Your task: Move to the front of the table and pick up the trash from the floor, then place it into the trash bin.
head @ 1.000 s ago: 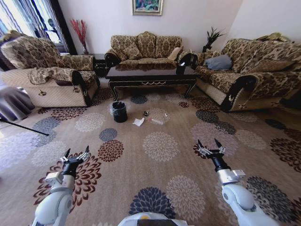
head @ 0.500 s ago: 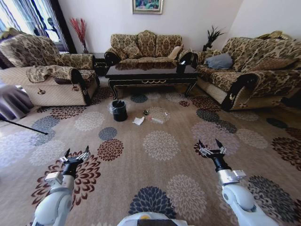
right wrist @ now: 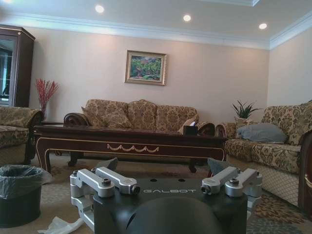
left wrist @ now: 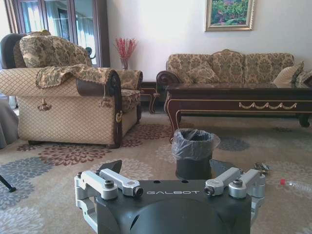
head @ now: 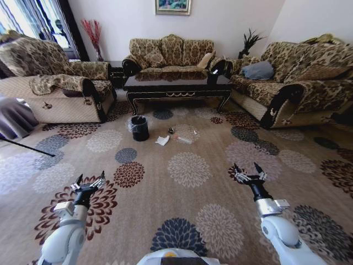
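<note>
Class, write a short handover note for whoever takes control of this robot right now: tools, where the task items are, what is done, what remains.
Left tool and right tool: both open, empty, held low over the carpet.
The trash bin stands on the floor in front of the table.
The tissue, bottle and a small dark item lie on the carpet beside the bin.
Done: nothing picked up.
Left: close in on the table, collect all three pieces, bin them.
</note>
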Controlling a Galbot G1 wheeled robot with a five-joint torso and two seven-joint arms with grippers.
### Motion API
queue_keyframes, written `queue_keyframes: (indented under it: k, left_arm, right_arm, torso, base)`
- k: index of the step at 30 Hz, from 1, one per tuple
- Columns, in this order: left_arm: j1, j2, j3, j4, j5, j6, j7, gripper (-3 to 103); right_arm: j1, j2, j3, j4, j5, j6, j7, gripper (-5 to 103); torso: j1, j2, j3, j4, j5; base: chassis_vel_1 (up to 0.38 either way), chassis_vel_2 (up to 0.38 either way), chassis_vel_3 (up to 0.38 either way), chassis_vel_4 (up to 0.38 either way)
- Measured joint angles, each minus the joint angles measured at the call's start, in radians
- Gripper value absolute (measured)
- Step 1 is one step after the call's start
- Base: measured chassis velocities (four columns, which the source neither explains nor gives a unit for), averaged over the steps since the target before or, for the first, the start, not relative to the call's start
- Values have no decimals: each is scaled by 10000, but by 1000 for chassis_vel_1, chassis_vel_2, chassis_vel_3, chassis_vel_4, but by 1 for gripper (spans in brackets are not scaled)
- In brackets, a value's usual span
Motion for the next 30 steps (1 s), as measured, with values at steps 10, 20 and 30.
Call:
queue_keyframes:
  k: [10,20,30]
  left_arm:
    - [-184,124,-86,52,-183,35,-8,100]
    - [-181,210,-182,-111,-350,106,-43,100]
    - [-149,207,-235,-182,-308,113,-41,100]
  right_arm:
    - [89,-75,21,-152,-37,94,-207,100]
    - [163,-55,-51,-290,-60,182,-314,100]
    - [116,30,-2,-237,-46,285,-397,100]
  torso:
    - [-127,-426,-295,-1,0]
    - [-241,-826,-584,-1,1]
    - [-330,-1211,-880,-1,1]
  base:
    - [0,0,0,0]
    - [0,0,0,0]
    - [0,0,0,0]
